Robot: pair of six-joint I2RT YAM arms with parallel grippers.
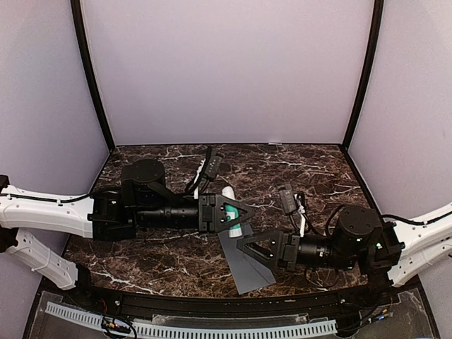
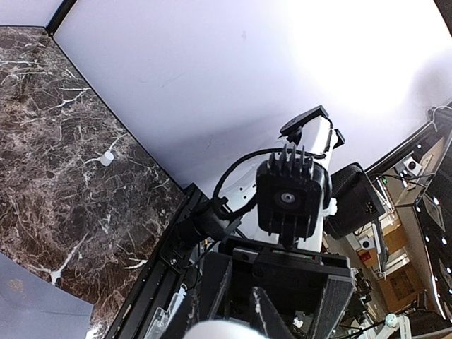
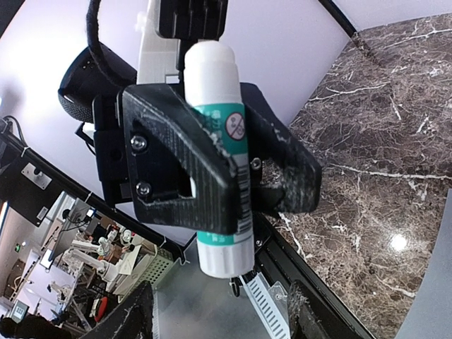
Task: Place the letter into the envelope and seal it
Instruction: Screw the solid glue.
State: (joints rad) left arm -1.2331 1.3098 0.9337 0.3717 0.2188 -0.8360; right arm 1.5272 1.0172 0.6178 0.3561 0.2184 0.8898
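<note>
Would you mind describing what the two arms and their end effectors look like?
The left arm and right arm have white rear links, then black cylindrical joints and forearms. Black cables loop along them. The left end effector and right end effector are black, triangular open frames.

Your table (image 1: 318,169) looks like polished, glossy dark marble, and the envelope (image 1: 248,272) on it is matt grey paper. The glue stick (image 3: 215,134) is smooth white plastic with a shiny green label. The left gripper (image 1: 239,213) has fingers (image 3: 176,162) of rough matt black plastic.
</note>
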